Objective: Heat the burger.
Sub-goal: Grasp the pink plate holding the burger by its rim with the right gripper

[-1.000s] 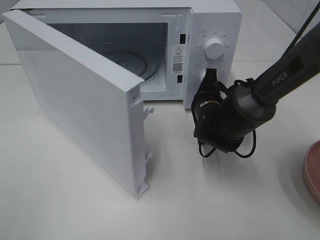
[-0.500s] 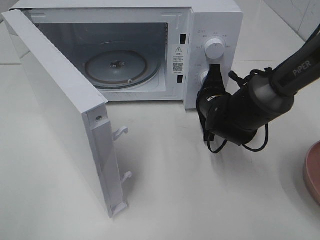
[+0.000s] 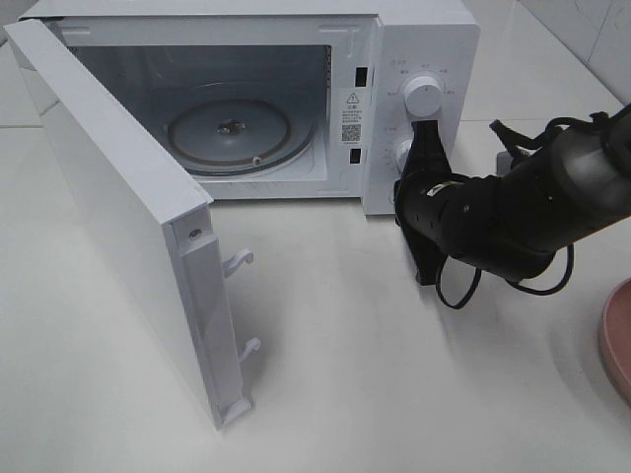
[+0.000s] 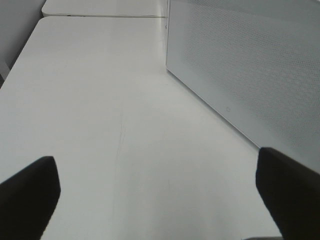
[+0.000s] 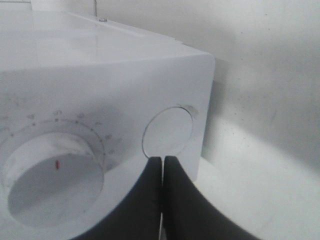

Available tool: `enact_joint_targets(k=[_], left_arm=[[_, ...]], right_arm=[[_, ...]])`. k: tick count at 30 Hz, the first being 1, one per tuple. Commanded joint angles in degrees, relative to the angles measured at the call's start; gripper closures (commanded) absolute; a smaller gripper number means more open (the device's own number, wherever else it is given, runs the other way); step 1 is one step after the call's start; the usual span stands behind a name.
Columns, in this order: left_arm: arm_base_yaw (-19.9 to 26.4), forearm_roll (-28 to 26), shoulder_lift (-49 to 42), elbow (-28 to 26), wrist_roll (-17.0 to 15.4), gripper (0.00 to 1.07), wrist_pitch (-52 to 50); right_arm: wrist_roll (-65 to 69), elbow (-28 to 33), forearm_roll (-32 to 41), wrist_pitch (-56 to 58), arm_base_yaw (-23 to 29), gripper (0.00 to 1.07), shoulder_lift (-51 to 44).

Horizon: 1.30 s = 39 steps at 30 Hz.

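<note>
The burger is out of view in all frames. The white microwave [image 3: 434, 44] stands open, its door [image 3: 118, 217] swung out to the left and its glass turntable [image 3: 232, 133] bare. My right gripper [image 3: 426, 133] is shut and empty, its tips just in front of the control panel by the lower round button [image 3: 402, 150]. In the right wrist view the shut right gripper [image 5: 162, 159] sits just under that button [image 5: 168, 131], beside the dial [image 5: 50, 172]. My left gripper [image 4: 160, 200] is open and empty over bare table, next to the door's outer face [image 4: 250, 65].
The rim of a round pink plate [image 3: 616, 340] shows at the right edge of the table. The upper dial [image 3: 423, 96] sits above my right gripper. The open door and its latch hooks [image 3: 240, 261] jut out over the table's left half.
The microwave door has swung wide open to the left. My right arm has barely moved, its shut gripper still pointing at the control panel.
</note>
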Motion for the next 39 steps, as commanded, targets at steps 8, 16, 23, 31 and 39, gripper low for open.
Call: enact_joint_targets(k=[8, 16, 23, 31, 39], left_arm=[[-0.11, -0.11, -0.86, 0.0, -0.17, 0.07, -0.8], [-0.11, -0.11, -0.86, 0.0, -0.17, 0.07, -0.8], [-0.11, -0.11, -0.86, 0.0, -0.17, 0.07, -0.8], [-0.11, -0.11, -0.86, 0.0, -0.17, 0.07, -0.8], [-0.11, -0.11, -0.86, 0.0, -0.17, 0.07, -0.8]], right_arm=[[-9.05, 5.73, -1.55, 9.05, -0.29, 1.07, -8.14], [-22.75, 6.36, -8.59, 22.63, -0.46, 1.06, -15.01], [-29.05, 6.25, -23.09, 37.76, -0.46, 1.05, -19.42], [-38.1, 6.25, -32.54, 53.69, -0.46, 1.03, -24.35], [-50.25, 6.25, -32.83, 64.8, -0.46, 1.01, -30.42]])
